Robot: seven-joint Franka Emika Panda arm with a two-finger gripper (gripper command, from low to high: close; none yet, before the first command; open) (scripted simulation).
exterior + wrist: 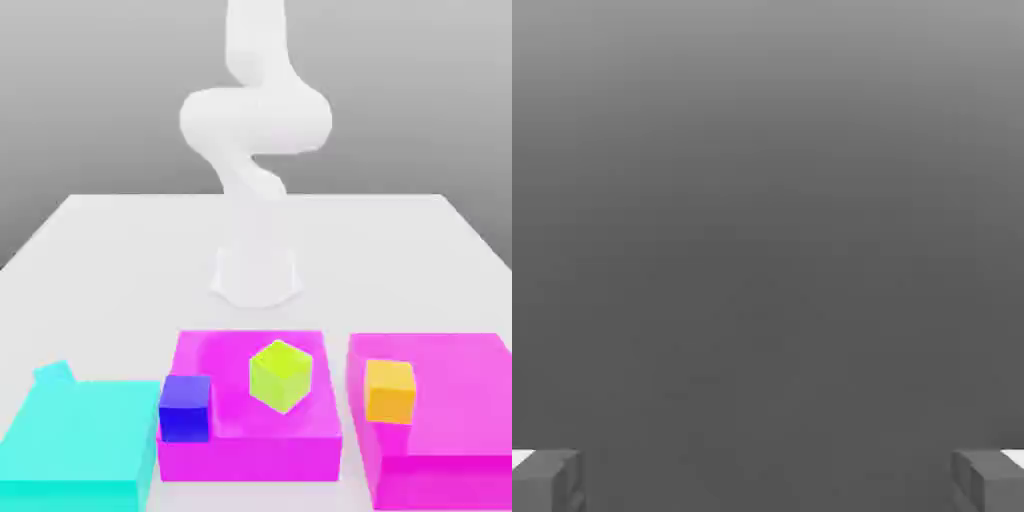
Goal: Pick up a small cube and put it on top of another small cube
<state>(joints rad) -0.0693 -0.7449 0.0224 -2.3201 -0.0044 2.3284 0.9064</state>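
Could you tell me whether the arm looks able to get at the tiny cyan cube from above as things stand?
Probably yes: the tiny cyan cube sits behind the large cyan block with nothing over it, and the gripper is open.

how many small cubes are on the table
4. Tiny cyan cube behind the large cyan block; blue cube at the middle magenta block's front corner; lime cube on top of it; orange cube on the right magenta block. Others may hide behind blocks.
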